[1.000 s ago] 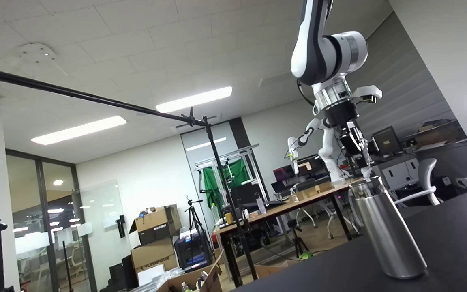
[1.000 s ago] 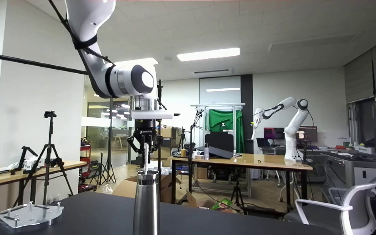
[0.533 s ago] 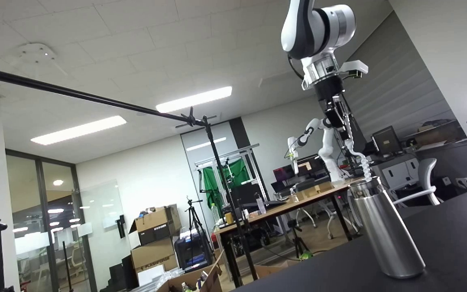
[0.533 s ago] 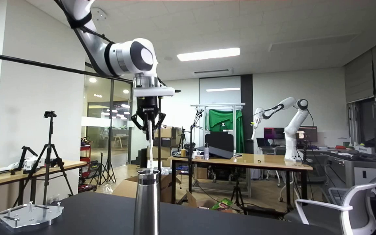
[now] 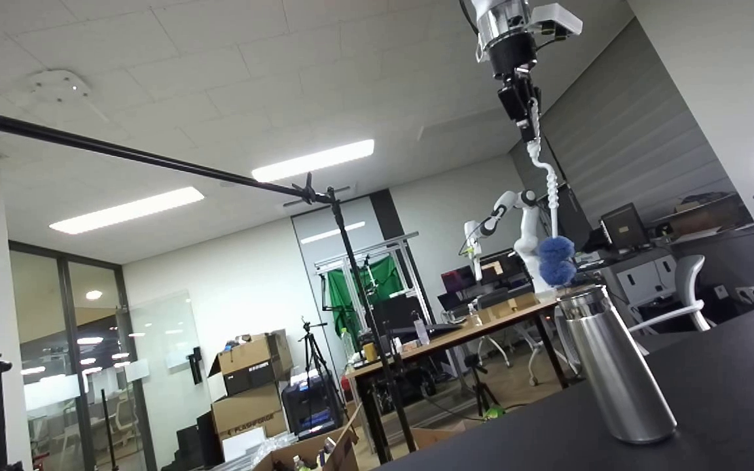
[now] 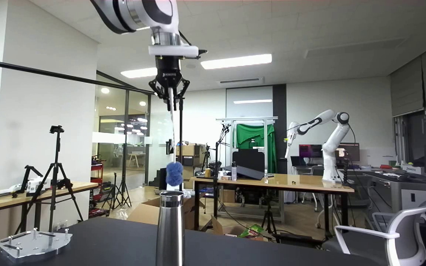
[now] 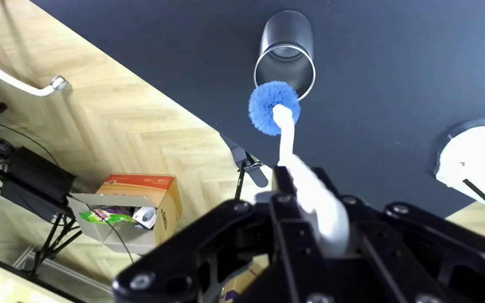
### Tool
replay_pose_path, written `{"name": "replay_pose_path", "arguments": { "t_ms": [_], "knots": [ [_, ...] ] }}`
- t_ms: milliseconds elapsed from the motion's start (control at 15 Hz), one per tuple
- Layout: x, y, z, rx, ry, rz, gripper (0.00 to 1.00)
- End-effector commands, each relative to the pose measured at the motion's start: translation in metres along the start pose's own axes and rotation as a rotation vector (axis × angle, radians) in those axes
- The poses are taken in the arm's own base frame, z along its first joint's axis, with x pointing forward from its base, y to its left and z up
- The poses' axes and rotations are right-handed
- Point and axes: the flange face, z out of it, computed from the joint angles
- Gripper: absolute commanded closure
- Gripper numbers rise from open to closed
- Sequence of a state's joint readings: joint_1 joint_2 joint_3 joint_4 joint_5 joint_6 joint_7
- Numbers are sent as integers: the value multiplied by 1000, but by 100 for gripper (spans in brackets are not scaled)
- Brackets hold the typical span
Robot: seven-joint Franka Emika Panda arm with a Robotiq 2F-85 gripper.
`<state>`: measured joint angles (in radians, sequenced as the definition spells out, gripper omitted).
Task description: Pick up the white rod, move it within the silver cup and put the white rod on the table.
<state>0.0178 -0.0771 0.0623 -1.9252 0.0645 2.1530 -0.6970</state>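
Observation:
My gripper (image 6: 171, 107) is shut on the white rod (image 6: 172, 129), near its upper end. The rod hangs down and has a blue fluffy brush head (image 6: 174, 173) at its lower end. The silver cup (image 6: 170, 232) stands upright on the black table (image 6: 105, 240). In both exterior views the brush head (image 5: 556, 260) is just above the cup's (image 5: 619, 379) mouth, outside it. In the wrist view the rod (image 7: 286, 139) runs out from between the fingers, and the brush head (image 7: 267, 105) covers part of the rim of the cup (image 7: 289, 29).
A pale plate with small posts (image 6: 33, 244) lies on the table; it also shows in the wrist view (image 7: 482, 168). The table edge runs diagonally in the wrist view, with an open cardboard box (image 7: 133, 210) on the floor beyond. A chair (image 6: 401, 236) stands beside the table.
My gripper has risen well up with the rod. The brush head has come out of the cup and now shows above its mouth. The cup has shifted slightly.

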Motion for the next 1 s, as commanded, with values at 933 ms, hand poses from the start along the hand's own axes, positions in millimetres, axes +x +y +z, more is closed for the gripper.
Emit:
{"name": "replay_pose_path", "arguments": {
  "t_ms": [933],
  "knots": [
    [-175,181,96,185,-361,256,96]
  ]
}}
